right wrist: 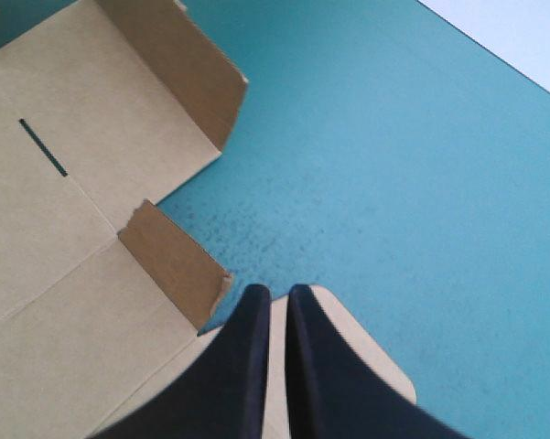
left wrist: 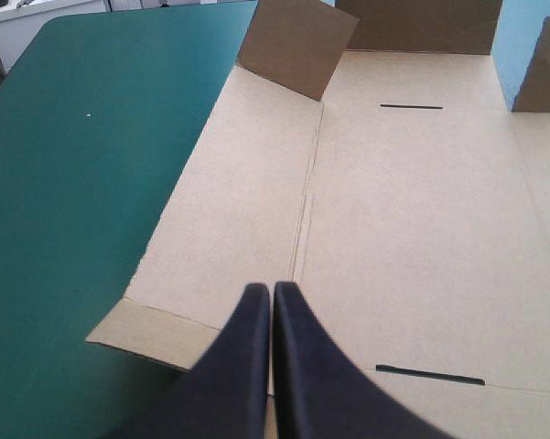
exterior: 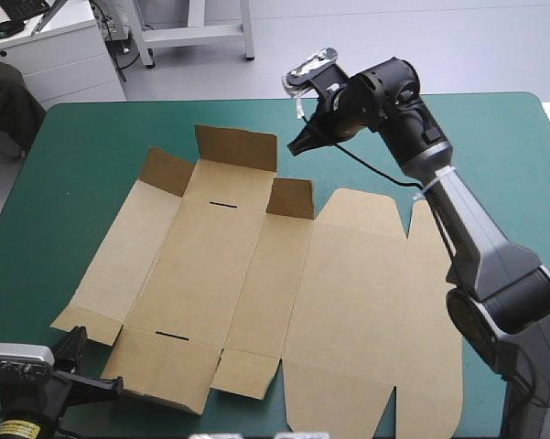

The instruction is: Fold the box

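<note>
1. Mostly flat, the box (exterior: 256,274) lies across the middle of the table (exterior: 82,155). Only three short flaps (exterior: 236,146) at its far end stand up.
2. Closed and apparently empty, the left claw (left wrist: 272,297) sits low at the near-left corner, probably placed to raise a side panel.
3. Closed too, the right claw (right wrist: 273,300) hangs above the far edge, beside the nearest flap.
4. Only those upright flaps could obstruct it.

No legible txt, box (exterior: 210,265) plain brown board, no labels/nos.
</note>
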You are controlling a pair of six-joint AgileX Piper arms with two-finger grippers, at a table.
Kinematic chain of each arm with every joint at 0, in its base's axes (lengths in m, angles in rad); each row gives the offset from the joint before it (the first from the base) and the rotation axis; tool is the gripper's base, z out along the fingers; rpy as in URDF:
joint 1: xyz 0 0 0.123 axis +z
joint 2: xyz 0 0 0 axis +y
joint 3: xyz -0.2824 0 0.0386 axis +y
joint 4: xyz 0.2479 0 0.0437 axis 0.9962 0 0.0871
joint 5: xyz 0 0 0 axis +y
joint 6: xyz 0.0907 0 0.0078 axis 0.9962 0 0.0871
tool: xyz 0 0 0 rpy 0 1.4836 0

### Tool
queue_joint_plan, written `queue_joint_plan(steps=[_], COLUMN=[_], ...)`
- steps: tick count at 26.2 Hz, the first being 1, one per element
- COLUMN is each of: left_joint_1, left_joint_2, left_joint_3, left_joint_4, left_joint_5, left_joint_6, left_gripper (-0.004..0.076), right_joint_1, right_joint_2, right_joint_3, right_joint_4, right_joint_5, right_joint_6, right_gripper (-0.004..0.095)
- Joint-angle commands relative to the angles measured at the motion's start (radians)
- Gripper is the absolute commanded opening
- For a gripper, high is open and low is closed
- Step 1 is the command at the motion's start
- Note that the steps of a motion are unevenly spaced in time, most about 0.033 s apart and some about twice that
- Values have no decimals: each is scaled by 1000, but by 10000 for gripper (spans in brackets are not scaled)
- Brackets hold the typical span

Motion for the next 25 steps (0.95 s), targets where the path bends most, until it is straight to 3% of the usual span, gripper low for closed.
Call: queue_joint_plan(steps=[1,3,6,9,12,15,17,25], left_joint_1=[2,2,2,2,2,2,2,2], left_joint_2=[16,16,16,16,16,16,18,185], left_joint_3=[-32,-32,-32,-32,-32,-32,-32,-121], left_joint_4=[-17,-17,-17,-17,-10,22,24,20], left_joint_5=[-72,-72,-72,-72,-74,-100,-141,-141], left_joint_6=[-10,-10,-10,-10,-10,-10,-14,-21], left_gripper=[-10,-10,-6,67,207,428,531,552], right_joint_1=[-31,-57,-106,-131,-141,-141,-141,-141], right_joint_2=[-145,-257,-449,-605,-726,-826,-883,-1029], right_joint_3=[93,274,577,753,866,970,1037,1262], right_joint_4=[-32,-39,-52,-66,-66,-66,-66,-57], right_joint_5=[10,0,-110,-179,-219,-234,-241,-274], right_joint_6=[62,77,91,125,139,161,161,188], right_gripper=[-1,-1,-1,-1,-1,-1,-1,-1])
